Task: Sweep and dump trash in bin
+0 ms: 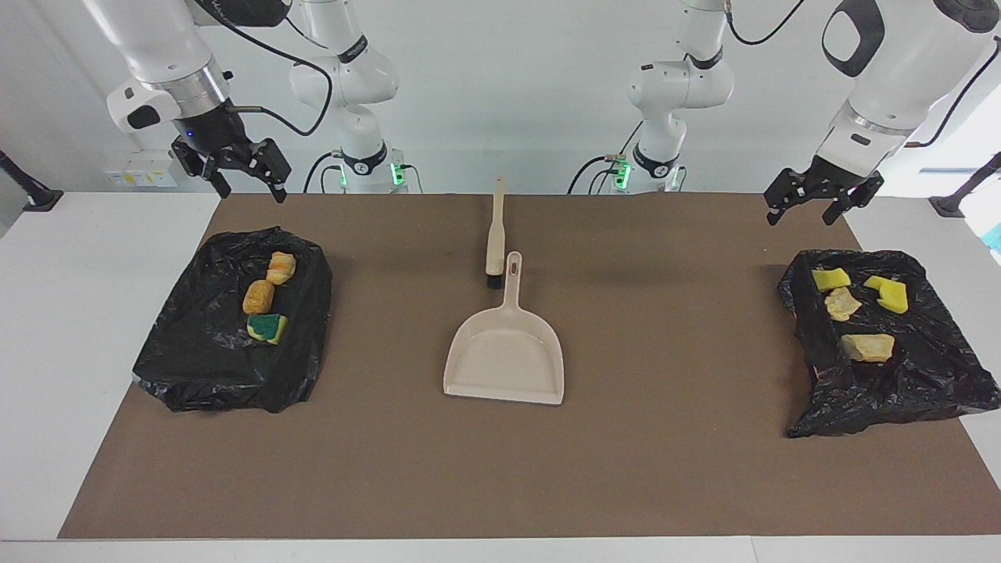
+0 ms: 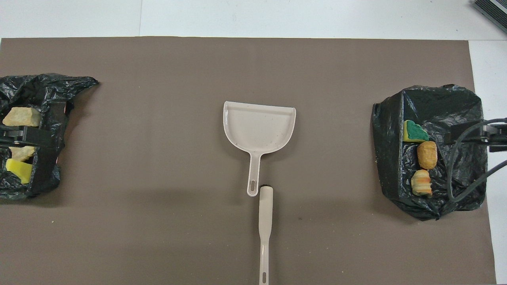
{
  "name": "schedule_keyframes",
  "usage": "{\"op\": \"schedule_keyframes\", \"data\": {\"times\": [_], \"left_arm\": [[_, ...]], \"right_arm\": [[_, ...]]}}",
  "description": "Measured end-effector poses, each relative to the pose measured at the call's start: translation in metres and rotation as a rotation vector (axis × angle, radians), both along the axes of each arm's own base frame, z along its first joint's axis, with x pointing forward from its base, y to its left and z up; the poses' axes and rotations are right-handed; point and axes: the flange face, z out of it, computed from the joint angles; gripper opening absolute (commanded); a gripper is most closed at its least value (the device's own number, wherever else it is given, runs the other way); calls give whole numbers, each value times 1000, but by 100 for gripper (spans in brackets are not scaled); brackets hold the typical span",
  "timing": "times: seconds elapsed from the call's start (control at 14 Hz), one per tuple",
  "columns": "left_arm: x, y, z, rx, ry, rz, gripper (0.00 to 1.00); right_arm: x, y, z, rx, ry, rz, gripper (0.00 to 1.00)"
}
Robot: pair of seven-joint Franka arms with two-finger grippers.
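Overhead view and facing view agree: we see no trash on the brown mat (image 1: 500, 469), every scrap lying inside one of two bins lined with black bags. Three pieces, a green-topped sponge (image 1: 267, 328) and two tan-orange chunks (image 1: 259, 297), sit in the bin (image 1: 211, 367) toward the right arm's end of the surface; four yellow and tan scraps (image 1: 868, 347) lie in the bin (image 1: 899, 399) toward the left arm's end. We judge the sweeping and dumping done, with nothing left but to pull the arms back. Our right hand (image 1: 235, 168) hangs open and empty in the air over the robots' edge of its bin, and our left hand (image 1: 817, 199) hangs likewise, open and empty, near its own bin. Mid-surface, the beige dustpan (image 1: 504, 360) lies empty, the brush (image 1: 495, 234) just beside its handle, nearer the robots. Nothing stands in the way.
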Motion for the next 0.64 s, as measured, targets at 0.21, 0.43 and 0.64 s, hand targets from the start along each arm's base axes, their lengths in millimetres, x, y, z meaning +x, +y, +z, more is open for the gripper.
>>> {"op": "schedule_keyframes", "data": {"times": [0.21,0.43,0.64], "left_arm": [[0,-1,0,0,-2,-2,100],[0,-1,0,0,-3,-2,100],[0,-2,0,0,-3,-4,100]], "right_arm": [[0,1,0,0,0,1,100],[0,8,0,-1,0,14,100],[0,10,0,-1,0,18,100]]}}
